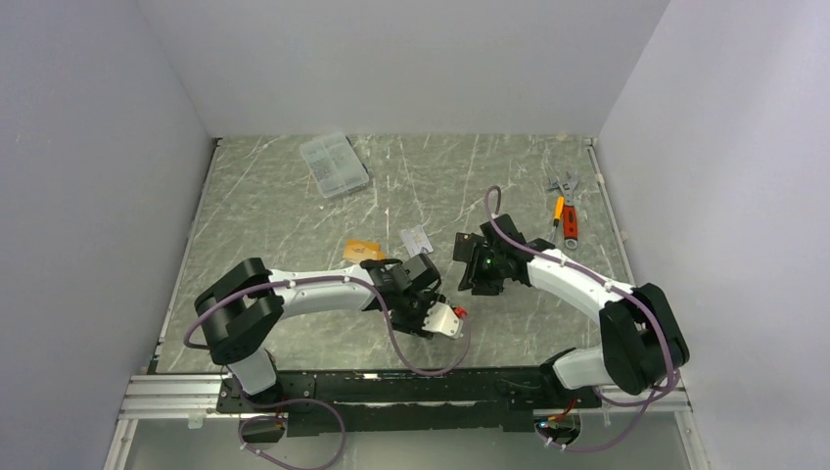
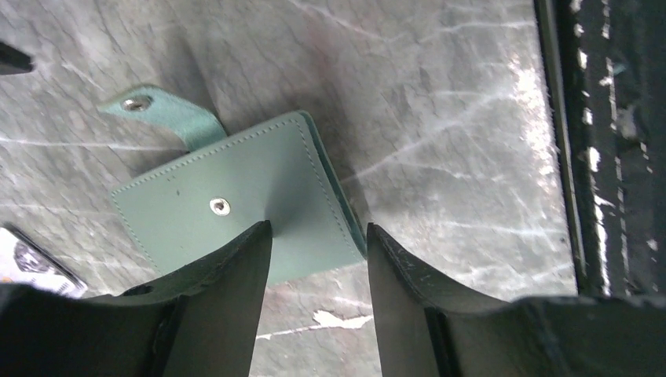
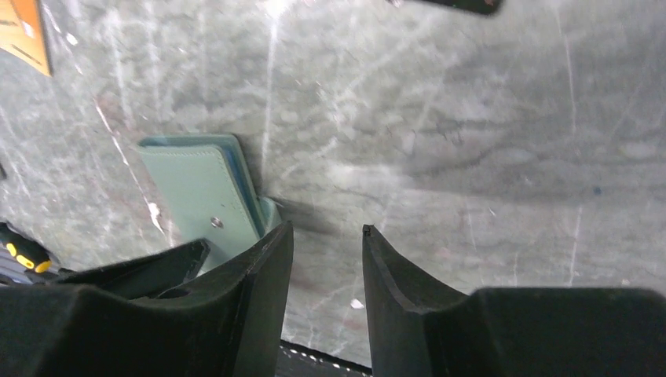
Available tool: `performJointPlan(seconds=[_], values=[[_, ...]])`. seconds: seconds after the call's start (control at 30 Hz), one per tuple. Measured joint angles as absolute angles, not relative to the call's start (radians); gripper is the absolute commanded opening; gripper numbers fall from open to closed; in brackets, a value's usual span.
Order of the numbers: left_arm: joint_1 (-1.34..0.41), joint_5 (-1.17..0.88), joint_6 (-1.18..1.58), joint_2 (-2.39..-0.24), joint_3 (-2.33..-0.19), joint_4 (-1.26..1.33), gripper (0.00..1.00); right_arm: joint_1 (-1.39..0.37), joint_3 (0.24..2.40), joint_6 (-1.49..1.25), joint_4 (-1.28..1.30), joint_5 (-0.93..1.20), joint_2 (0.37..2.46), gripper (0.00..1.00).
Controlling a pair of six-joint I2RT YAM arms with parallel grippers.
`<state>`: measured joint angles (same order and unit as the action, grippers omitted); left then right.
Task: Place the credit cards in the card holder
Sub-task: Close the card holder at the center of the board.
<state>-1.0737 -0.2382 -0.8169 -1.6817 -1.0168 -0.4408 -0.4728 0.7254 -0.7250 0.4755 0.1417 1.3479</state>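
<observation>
**Card holder lies folded on the table, mid-scene, between your two grippers**

The card holder [image 2: 236,208] looks light and soft, its tab [image 2: 161,110] unsnapped. Take one flap by its free edge and pin the other. Your left gripper [image 2: 318,236] and right gripper [image 3: 327,232] stand part-spread, pinching nothing. The orange card [image 1: 360,250] and silver card [image 1: 416,238], thin and slick, lie flat on the table [image 1: 294,215] just beyond your left gripper. From above, your arms hide the holder, and its slots stay unseen.

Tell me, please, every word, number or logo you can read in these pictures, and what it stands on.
Nothing can be read.
Orange card: dark printed marks, too blurred to read.
Silver card: dark marks, too small and cut off to read.
Wallet: no lettering, only metal snaps.
</observation>
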Motion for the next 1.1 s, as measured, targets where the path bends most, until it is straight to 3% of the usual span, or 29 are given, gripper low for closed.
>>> performJointPlan(seconds=[0.37,0.6,1.1], values=[[-1.028,-0.323,-0.81,-1.601,-1.016,-0.511,0.54,-0.587,1.019,-0.662,0.361,0.155,1.65,0.36],[-1.008,-0.328,-0.842,-1.598,-0.96,-0.476,0.54,-0.646,1.079,-0.635,0.319,0.137,1.789,0.31],[-0.995,-0.316,-0.853,-1.664,-0.979,-0.426,0.49,-0.646,1.013,-0.632,0.276,0.104,1.771,0.26]])
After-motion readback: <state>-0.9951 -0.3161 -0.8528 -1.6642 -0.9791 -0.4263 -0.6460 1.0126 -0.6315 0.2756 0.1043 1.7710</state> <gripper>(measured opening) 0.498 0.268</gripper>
